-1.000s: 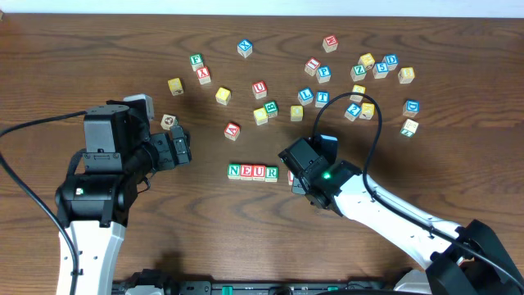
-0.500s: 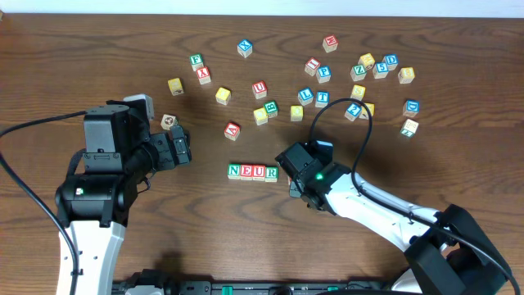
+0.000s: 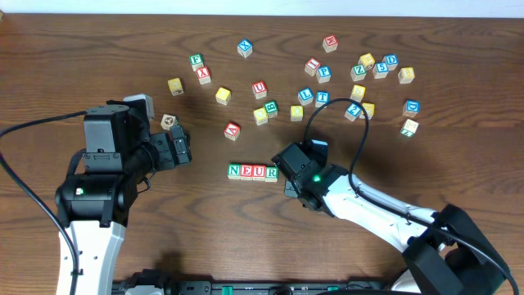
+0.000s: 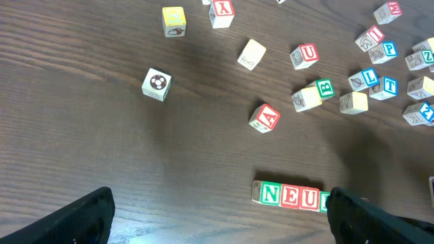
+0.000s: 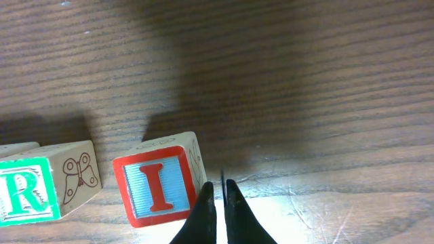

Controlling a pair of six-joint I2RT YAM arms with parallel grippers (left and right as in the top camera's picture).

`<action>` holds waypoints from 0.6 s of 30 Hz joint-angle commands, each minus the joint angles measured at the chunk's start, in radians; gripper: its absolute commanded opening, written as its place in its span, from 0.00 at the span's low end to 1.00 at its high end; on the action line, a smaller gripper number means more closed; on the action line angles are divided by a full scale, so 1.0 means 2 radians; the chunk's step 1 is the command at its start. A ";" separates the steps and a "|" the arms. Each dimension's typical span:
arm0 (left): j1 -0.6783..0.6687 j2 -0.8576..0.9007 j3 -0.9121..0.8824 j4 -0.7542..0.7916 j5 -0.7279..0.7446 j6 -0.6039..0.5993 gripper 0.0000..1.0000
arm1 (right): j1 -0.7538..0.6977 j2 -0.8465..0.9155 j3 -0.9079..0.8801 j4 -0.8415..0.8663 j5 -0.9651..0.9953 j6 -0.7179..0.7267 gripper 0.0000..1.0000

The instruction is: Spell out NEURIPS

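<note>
A row of blocks spelling NEUR (image 3: 252,171) lies on the wooden table; it also shows in the left wrist view (image 4: 291,195). In the right wrist view a red-and-blue I block (image 5: 159,186) sits slightly tilted just right of the R block (image 5: 41,190), with a small gap between them. My right gripper (image 5: 218,193) is shut and empty, its fingertips against the I block's right side. In the overhead view it (image 3: 288,174) covers the I block. My left gripper (image 4: 217,210) is open and empty, high over bare table left of the row. A blue P block (image 3: 324,73) lies among the loose blocks.
Several loose letter blocks lie scattered across the far half of the table, from a yellow block (image 3: 174,85) at left to a cluster (image 3: 377,67) at right. A red A block (image 3: 232,129) lies just beyond the row. A soccer-ball block (image 3: 169,122) sits by the left arm.
My right gripper has slid left toward the end of the NEUR row, taking the I block with it. The left arm has not moved.
</note>
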 commanded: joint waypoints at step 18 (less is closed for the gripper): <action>0.003 0.000 0.014 -0.002 0.006 0.005 0.98 | 0.004 0.024 -0.003 0.027 0.023 -0.009 0.01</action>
